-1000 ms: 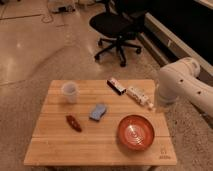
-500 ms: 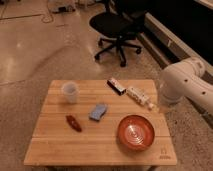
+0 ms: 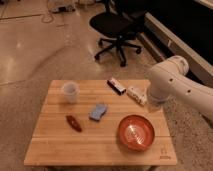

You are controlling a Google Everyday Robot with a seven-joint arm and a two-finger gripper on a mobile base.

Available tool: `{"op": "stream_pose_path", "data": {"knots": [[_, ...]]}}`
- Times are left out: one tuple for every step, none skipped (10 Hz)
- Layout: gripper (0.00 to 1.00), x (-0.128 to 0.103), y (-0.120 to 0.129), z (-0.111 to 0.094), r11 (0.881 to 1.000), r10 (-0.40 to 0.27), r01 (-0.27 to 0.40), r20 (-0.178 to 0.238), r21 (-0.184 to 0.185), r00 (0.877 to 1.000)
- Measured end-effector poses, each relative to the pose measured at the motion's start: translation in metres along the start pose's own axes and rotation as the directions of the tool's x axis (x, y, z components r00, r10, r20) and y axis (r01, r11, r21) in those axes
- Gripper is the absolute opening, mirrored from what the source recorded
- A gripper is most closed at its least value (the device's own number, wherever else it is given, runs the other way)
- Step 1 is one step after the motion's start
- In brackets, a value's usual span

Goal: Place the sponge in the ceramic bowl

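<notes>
The blue sponge (image 3: 98, 112) lies flat near the middle of the wooden table (image 3: 100, 147). To its right, near the table's front right corner, stands the red-orange ceramic bowl (image 3: 135, 132), with rings inside and nothing in it. My white arm (image 3: 170, 85) hangs over the table's right edge, above and behind the bowl. My gripper itself does not show; it is hidden by the arm's bulky links or lies outside the picture.
A white translucent cup (image 3: 70, 92) stands at the back left. A dark red elongated object (image 3: 74, 123) lies left of the sponge. Two small packets (image 3: 117, 85) (image 3: 136, 95) lie at the back right. A black office chair (image 3: 117, 27) stands behind the table.
The white arm has shifted slightly at the table's right edge. The sponge, bowl and other objects have not moved.
</notes>
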Motion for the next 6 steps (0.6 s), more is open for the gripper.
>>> {"op": "stream_pose_path", "data": {"knots": [[0.38, 0.012, 0.002, 0.001, 1.0, -0.021, 0.021, -0.002, -0.015, 1.0], [0.38, 0.02, 0.003, 0.001, 0.999, -0.036, 0.036, -0.008, -0.013, 0.999], [0.38, 0.021, 0.003, 0.001, 0.999, -0.032, 0.031, -0.009, -0.011, 0.999], [0.38, 0.013, 0.0, 0.001, 1.0, -0.019, 0.019, -0.004, -0.013, 1.0], [0.38, -0.001, -0.005, 0.001, 1.0, -0.018, 0.018, -0.003, -0.014, 1.0], [0.38, -0.016, -0.007, 0.0, 1.0, -0.026, 0.026, -0.002, -0.013, 1.0]]}}
